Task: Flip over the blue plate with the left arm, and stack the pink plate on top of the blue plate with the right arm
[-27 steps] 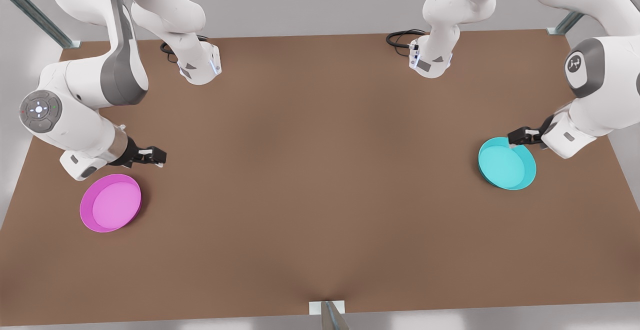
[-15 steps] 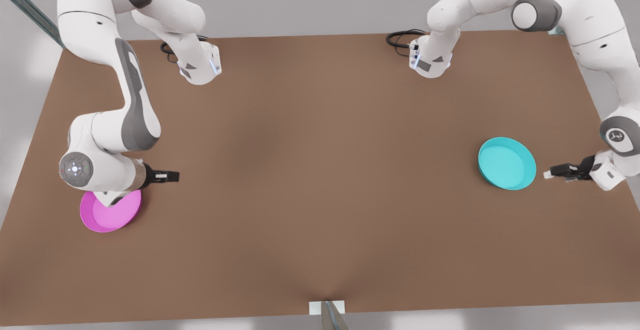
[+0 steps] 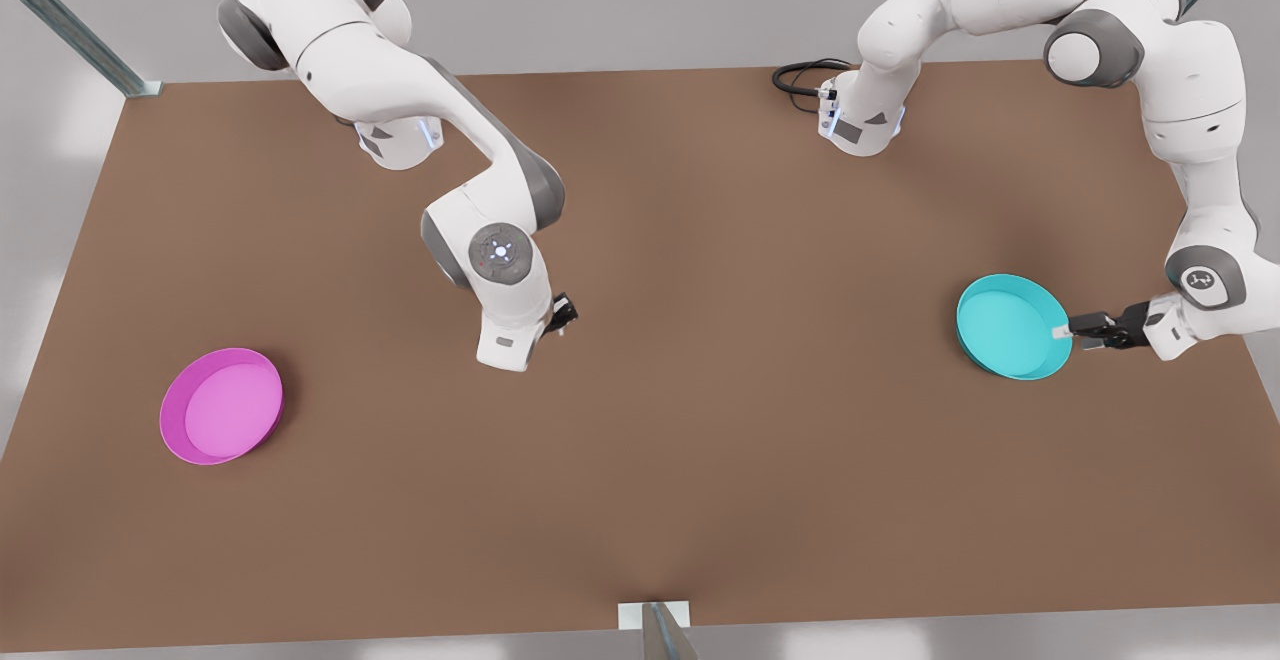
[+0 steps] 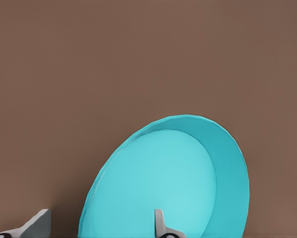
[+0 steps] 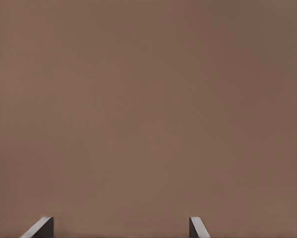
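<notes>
The blue plate (image 3: 1010, 328) lies open side up on the brown table (image 3: 700, 460), toward the front view's right. My left gripper (image 3: 1076, 328) is at the side of its rim nearest the front view's right edge, lying low and level. In the left wrist view the plate (image 4: 173, 183) is close. The left gripper (image 4: 99, 227) is open there, one fingertip (image 4: 158, 220) over the dish and the other outside the rim. The pink plate (image 3: 220, 405) lies open side up at the front view's left. My right gripper (image 3: 562, 317) hangs over bare table near the middle, open (image 5: 118, 228), far from it.
Both arm bases stand at the table's far edge, with a black cable loop (image 3: 800, 75) by the one on the front view's right. A metal post (image 3: 655, 628) sits at the middle of the near edge. Metal struts rise at the back corners.
The right arm swung away from the pink plate toward the table's middle. The left gripper dropped from the blue plate's far side, then slid in to its rim.
</notes>
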You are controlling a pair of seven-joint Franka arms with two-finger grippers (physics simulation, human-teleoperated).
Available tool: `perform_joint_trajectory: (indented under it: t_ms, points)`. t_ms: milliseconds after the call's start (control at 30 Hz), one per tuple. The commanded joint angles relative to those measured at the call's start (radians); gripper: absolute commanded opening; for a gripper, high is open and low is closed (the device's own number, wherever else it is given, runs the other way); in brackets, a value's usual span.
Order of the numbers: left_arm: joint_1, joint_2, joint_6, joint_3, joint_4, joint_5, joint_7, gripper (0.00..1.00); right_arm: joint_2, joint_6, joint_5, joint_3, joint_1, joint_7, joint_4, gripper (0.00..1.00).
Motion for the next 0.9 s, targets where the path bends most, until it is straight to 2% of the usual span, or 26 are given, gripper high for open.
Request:
perform_joint_trajectory:
  t_ms: [0,400,500,533,867]
  points:
    - [0.0,0.0,-0.001,0.0,-0.001,-0.003,0.0,1.0,0.0,0.001,0.0,0.0,0.001,0.0,0.0,1.0]
    - [0.038,0.024,-0.031,0.003,-0.003,-0.003,0.005,1.0,0.0,0.005,0.006,0.0,0.007,0.002,0.007,1.0]
    - [0.037,0.027,-0.03,0.003,-0.003,-0.003,0.002,0.68,0.0,0.005,0.006,0.0,0.007,0.002,0.008,1.0]
    - [0.037,0.028,-0.03,0.003,-0.003,-0.003,0.002,0.63,0.0,0.005,0.003,0.0,0.009,0.002,0.008,1.0]
    - [0.037,0.036,-0.036,0.003,-0.003,-0.003,-0.001,0.5,0.0,0.005,0.009,0.0,0.009,0.002,0.008,1.0]
